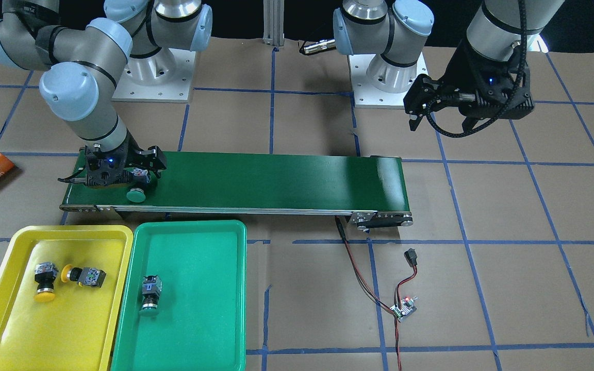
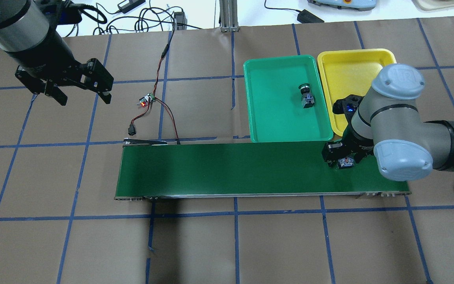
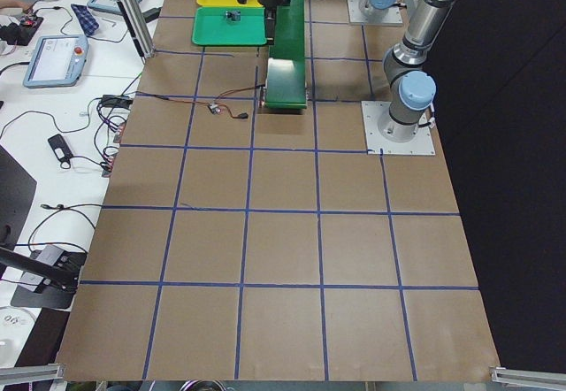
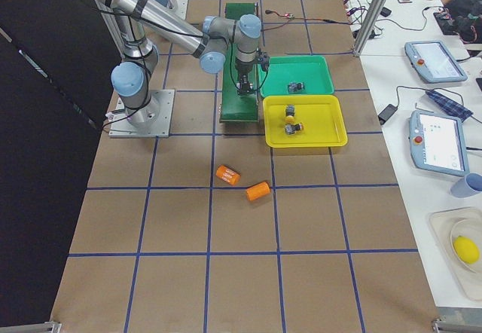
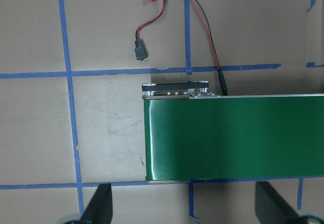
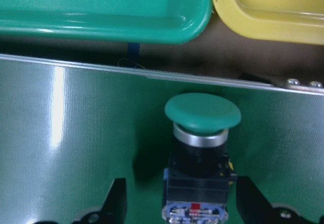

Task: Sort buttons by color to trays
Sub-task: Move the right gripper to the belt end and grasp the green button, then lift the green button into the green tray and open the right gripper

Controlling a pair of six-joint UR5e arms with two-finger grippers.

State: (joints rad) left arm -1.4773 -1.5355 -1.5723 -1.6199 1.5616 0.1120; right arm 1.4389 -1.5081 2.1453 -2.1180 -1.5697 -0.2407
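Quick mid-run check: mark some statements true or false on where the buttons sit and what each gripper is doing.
1. Two yellow buttons lie in the yellow tray. True.
2. The green tray is empty. False: a sorted green button lies in it.
3. The right gripper brackets the unsorted green button on the conveyor belt. True.
4. The left gripper holds a button. False: it is open and empty, above the table.

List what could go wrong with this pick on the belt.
1. The green button lies on its side, off-centre between the fingers of the open right end effector; closing may twist it instead of clamping it.
2. Its cap points at the edge of the conveyor belt; a nudge might tip it off.
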